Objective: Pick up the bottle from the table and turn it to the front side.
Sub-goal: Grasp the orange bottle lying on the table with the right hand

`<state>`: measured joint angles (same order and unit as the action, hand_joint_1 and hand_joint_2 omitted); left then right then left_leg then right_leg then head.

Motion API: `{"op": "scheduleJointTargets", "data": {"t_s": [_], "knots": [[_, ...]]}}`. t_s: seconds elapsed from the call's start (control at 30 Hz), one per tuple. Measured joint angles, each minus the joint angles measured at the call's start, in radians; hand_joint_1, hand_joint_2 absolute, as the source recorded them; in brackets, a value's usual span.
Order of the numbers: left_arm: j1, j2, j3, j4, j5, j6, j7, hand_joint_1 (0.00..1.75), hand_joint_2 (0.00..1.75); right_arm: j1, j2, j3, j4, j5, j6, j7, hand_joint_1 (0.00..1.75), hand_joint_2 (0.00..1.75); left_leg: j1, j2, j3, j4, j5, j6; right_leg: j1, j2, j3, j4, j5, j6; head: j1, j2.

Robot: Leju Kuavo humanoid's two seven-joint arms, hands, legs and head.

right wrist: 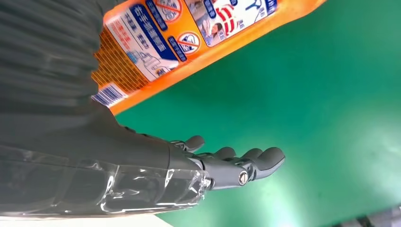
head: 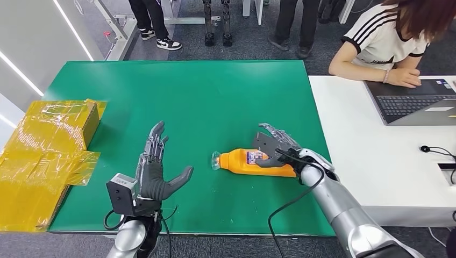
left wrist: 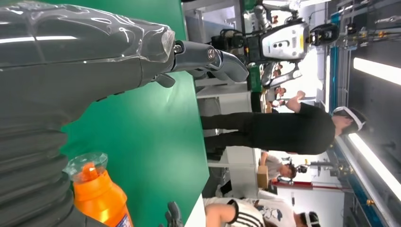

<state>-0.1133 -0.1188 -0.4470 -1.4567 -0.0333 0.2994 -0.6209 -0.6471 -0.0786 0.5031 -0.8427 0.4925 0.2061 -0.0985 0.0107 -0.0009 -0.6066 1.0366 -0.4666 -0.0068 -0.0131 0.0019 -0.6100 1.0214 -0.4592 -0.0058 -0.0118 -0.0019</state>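
Note:
An orange bottle (head: 242, 160) with a clear cap lies on its side on the green table (head: 204, 102), cap pointing left. Its back label with a barcode faces the right wrist camera (right wrist: 189, 33). My right hand (head: 277, 146) is at the bottle's base end, fingers stretched out over its far side and thumb above the label; it does not grip. In the right wrist view that hand (right wrist: 142, 165) hovers above the table by the bottle. My left hand (head: 156, 169) hovers left of the cap, fingers spread, holding nothing. The left wrist view shows this hand (left wrist: 71, 61) and the bottle's cap end (left wrist: 97, 194).
A box wrapped in yellow film (head: 48, 145) sits at the table's left edge. A white table (head: 365, 140) adjoins on the right, where a seated person (head: 387, 43) works at a laptop (head: 414, 105). Several people stand beyond the far edge.

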Motion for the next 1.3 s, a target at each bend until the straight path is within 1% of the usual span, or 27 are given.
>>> {"op": "scheduleJointTargets", "data": {"t_s": [0.17, 0.33, 0.47, 0.53, 0.67, 0.9, 0.93, 1.0, 1.03, 1.07, 1.13, 1.2, 1.3], "knots": [[-0.007, 0.005, -0.001, 0.013, 0.047, -0.025, 0.014, 0.0, 1.75, -0.143, -0.016, 0.125, 0.144, 0.068, 0.222, 0.028, 0.0, 1.75, 0.0, 0.0, 0.001, 0.0, 0.0, 0.0, 0.0, 0.001, 0.0, 0.0, 0.0, 0.0, 0.0, 0.0], [-0.028, 0.008, -0.002, 0.024, 0.076, -0.052, 0.037, 0.0, 1.75, -0.233, -0.037, 0.227, 0.222, 0.093, 0.329, 0.043, 0.0, 1.75, 0.0, -0.001, 0.0, 0.0, 0.0, 0.0, 0.0, 0.0, 0.0, 0.0, 0.0, 0.0, 0.0, 0.0], [-0.051, 0.007, -0.003, 0.036, 0.123, -0.09, 0.068, 0.0, 1.75, -0.287, -0.073, 0.319, 0.238, 0.09, 0.422, 0.073, 0.0, 1.75, 0.0, 0.0, 0.0, 0.001, 0.0, 0.0, 0.0, 0.0, 0.0, 0.0, 0.0, 0.0, 0.0, 0.0], [-0.056, 0.007, -0.003, 0.043, 0.147, -0.108, 0.077, 0.0, 1.75, -0.311, -0.091, 0.372, 0.237, 0.085, 0.438, 0.086, 0.0, 1.75, 0.0, 0.0, 0.0, 0.001, 0.0, 0.0, 0.0, 0.0, 0.0, 0.0, 0.0, 0.0, 0.0, 0.0], [-0.064, 0.007, -0.003, 0.054, 0.172, -0.124, 0.088, 0.0, 1.75, -0.343, -0.107, 0.476, 0.233, 0.083, 0.426, 0.108, 0.0, 1.75, 0.0, 0.0, 0.0, 0.001, 0.0, 0.0, 0.0, 0.001, 0.0, 0.0, 0.0, 0.0, 0.0, 0.0], [-0.068, 0.006, 0.0, 0.061, 0.182, -0.127, 0.096, 0.0, 1.75, -0.366, -0.108, 0.587, 0.22, 0.09, 0.396, 0.116, 0.0, 1.75, 0.0, 0.001, 0.001, 0.0, 0.0, 0.0, 0.0, 0.001, 0.0, 0.001, 0.0, 0.0, 0.0, 0.0], [-0.068, 0.006, 0.001, 0.061, 0.183, -0.127, 0.096, 0.0, 1.75, -0.368, -0.108, 0.601, 0.216, 0.09, 0.391, 0.115, 0.12, 1.75, 0.0, 0.001, 0.001, 0.0, 0.0, 0.0, 0.0, 0.001, 0.0, 0.001, 0.0, 0.0, 0.0, 0.0], [-0.068, 0.006, 0.004, 0.061, 0.183, -0.127, 0.096, 0.0, 1.75, -0.371, -0.108, 0.624, 0.208, 0.091, 0.383, 0.117, 0.79, 1.75, 0.0, 0.001, 0.0, 0.0, 0.0, 0.0, 0.0, 0.001, 0.0, 0.001, 0.0, 0.0, 0.0, 0.0], [-0.067, 0.006, 0.005, 0.061, 0.183, -0.128, 0.096, 0.0, 1.75, -0.372, -0.108, 0.635, 0.204, 0.09, 0.378, 0.118, 1.17, 1.75, 0.0, 0.0, 0.0, 0.0, 0.0, 0.0, 0.0, 0.001, 0.0, 0.001, 0.0, 0.0, 0.0, 0.0], [-0.067, 0.006, 0.006, 0.061, 0.182, -0.128, 0.096, 0.0, 1.75, -0.373, -0.108, 0.646, 0.201, 0.088, 0.369, 0.119, 1.46, 1.75, 0.0, 0.0, 0.0, 0.0, 0.0, 0.0, 0.0, 0.001, 0.0, 0.001, 0.0, 0.0, 0.0, 0.0], [-0.067, 0.004, 0.009, 0.061, 0.18, -0.129, 0.096, 0.0, 1.75, -0.372, -0.108, 0.666, 0.197, 0.077, 0.341, 0.115, 1.58, 1.75, 0.0, 0.0, 0.0, 0.0, 0.0, 0.0, 0.0, 0.001, 0.0, 0.001, 0.0, 0.0, 0.0, 0.0], [-0.066, 0.001, 0.013, 0.061, 0.175, -0.13, 0.096, 0.0, 1.75, -0.372, -0.106, 0.686, 0.197, 0.059, 0.304, 0.105, 1.59, 1.75, 0.0, 0.0, 0.0, 0.0, 0.0, 0.0, 0.0, 0.001, 0.0, 0.0, 0.0, 0.0, 0.0, 0.0], [-0.063, -0.003, 0.021, 0.061, 0.169, -0.131, 0.096, 0.0, 1.75, -0.37, -0.1, 0.709, 0.203, 0.04, 0.264, 0.092, 1.7, 1.75, 0.0, 0.0, 0.0, 0.0, 0.0, 0.0, 0.0, 0.001, 0.0, 0.0, 0.0, 0.0, 0.0, 0.0]]}}
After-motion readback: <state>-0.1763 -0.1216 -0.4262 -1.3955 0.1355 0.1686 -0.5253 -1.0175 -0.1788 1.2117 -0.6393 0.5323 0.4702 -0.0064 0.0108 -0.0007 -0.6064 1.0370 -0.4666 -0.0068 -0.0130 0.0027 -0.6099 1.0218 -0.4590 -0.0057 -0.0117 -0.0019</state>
